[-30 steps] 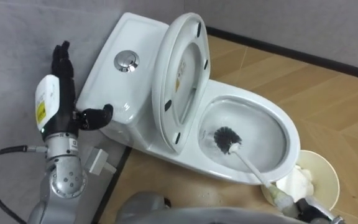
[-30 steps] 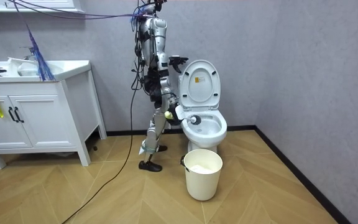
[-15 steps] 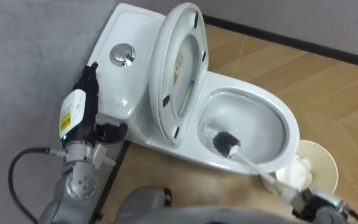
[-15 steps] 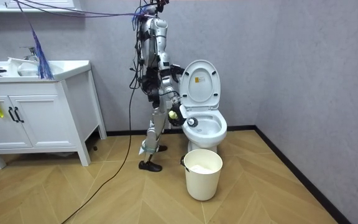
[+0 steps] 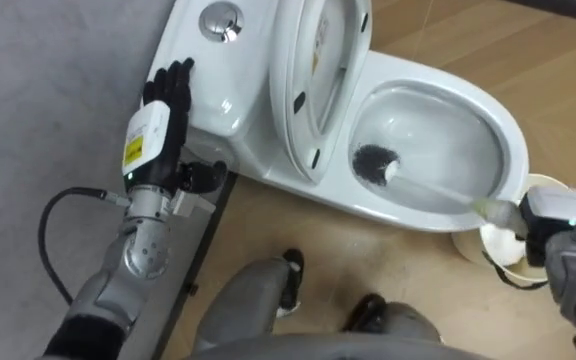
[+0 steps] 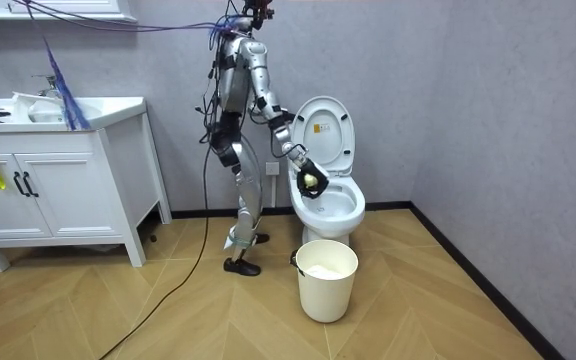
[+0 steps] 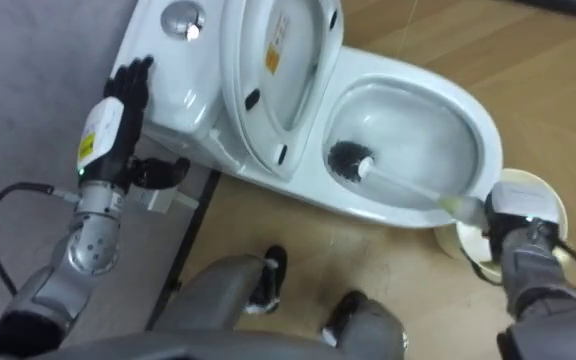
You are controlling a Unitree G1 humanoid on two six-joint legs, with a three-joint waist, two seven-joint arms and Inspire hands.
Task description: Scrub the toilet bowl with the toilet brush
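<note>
One toilet (image 5: 408, 215) stands against the grey wall, its seat and lid (image 5: 318, 70) tipped up against the tank (image 5: 218, 85). A single round chrome flush button (image 5: 219, 17) sits on top of the tank. One sticker (image 7: 271, 60) with yellow on it is stuck to the underside of the lid; its print is too small to read. A yellow label runs along the back of the left hand (image 5: 163, 110), and that writing cannot be made out either.

There is one brush (image 5: 423, 183). Its black bristle head (image 5: 373, 163) is down inside the toilet bowl, at the side nearest the raised seat. The white handle slants up over the bowl's front rim. The right hand (image 5: 553, 225) is just off that rim, fingers wrapped round the handle's end.

The left hand is up beside the tank, fingers straight and together, thumb stuck out to the side. The fingertips reach the tank's outer edge; I cannot tell whether they touch it.

One cream bucket (image 6: 325, 292) stands on the wood floor just in front of the toilet, with something pale inside. In the eye views its rim shows beneath the right hand.

In the room view the robot stands upright at the toilet's side, on the room view's left of it. One white cabinet (image 6: 58, 190) with two doors stands well apart from the toilet, further to the room view's left.
</note>
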